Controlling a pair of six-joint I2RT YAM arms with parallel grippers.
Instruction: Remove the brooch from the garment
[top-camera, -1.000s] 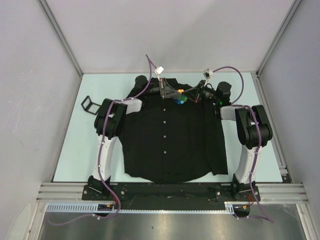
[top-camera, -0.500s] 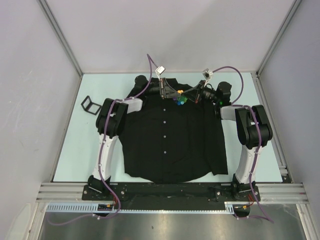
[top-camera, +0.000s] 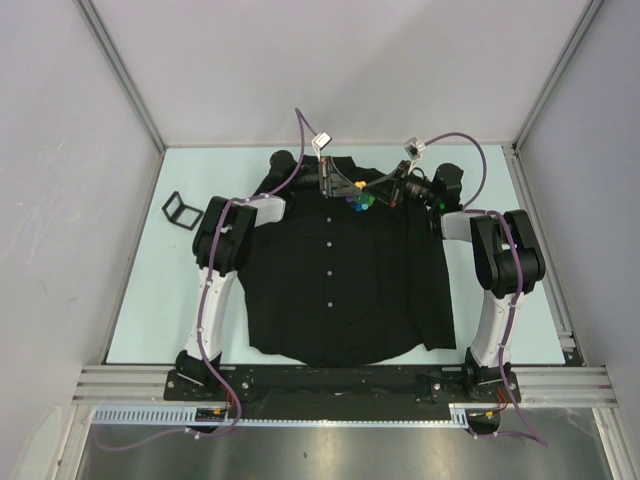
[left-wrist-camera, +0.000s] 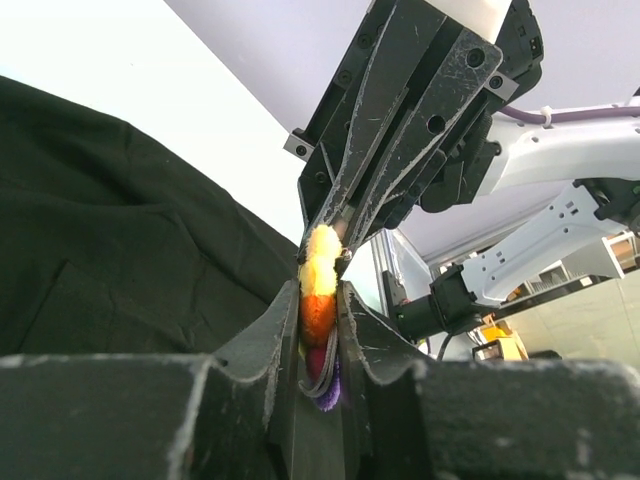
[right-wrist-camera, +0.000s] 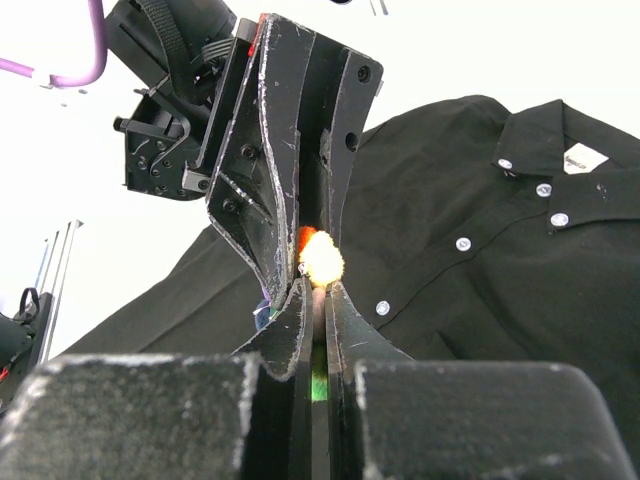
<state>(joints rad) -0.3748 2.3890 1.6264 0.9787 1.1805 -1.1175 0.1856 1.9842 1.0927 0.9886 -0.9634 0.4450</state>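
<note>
Table (top-camera: 135, 290): pale surface; the shirt covers its middle, with bare strips on both sides.
Black wire bracket (top-camera: 178, 208): lies on the bare left strip, well apart from the shirt.
Left arm (top-camera: 215, 270): rises along the shirt's left edge and bends inward over the upper chest.
Left gripper (left-wrist-camera: 320, 300): jaws are drawn together and clamped on the brooch, one finger pressing each side of it, as its own wrist view shows.
Garment (top-camera: 340, 290): black shirt spread flat, front side up, collar (right-wrist-camera: 560, 140) at the far end and hem near the arm bases.
White buttons (top-camera: 329, 272): a straight row running down the middle of the front.
Brooch (top-camera: 360, 201): at the upper chest, just right of the button row and below the collar. It is pinched edge-on between the two sets of fingertips, which meet head-on. Orange, yellow and purple show between the fingers. I cannot tell whether its pin is in the cloth.
Right gripper (right-wrist-camera: 318, 300): jaws are pressed together on the brooch's rim, with a thin coloured sliver caught between them and a yellow part of the rim just above the tips.
Right arm (top-camera: 500, 290): stands beside the shirt's right edge and reaches inward to the left.
</note>
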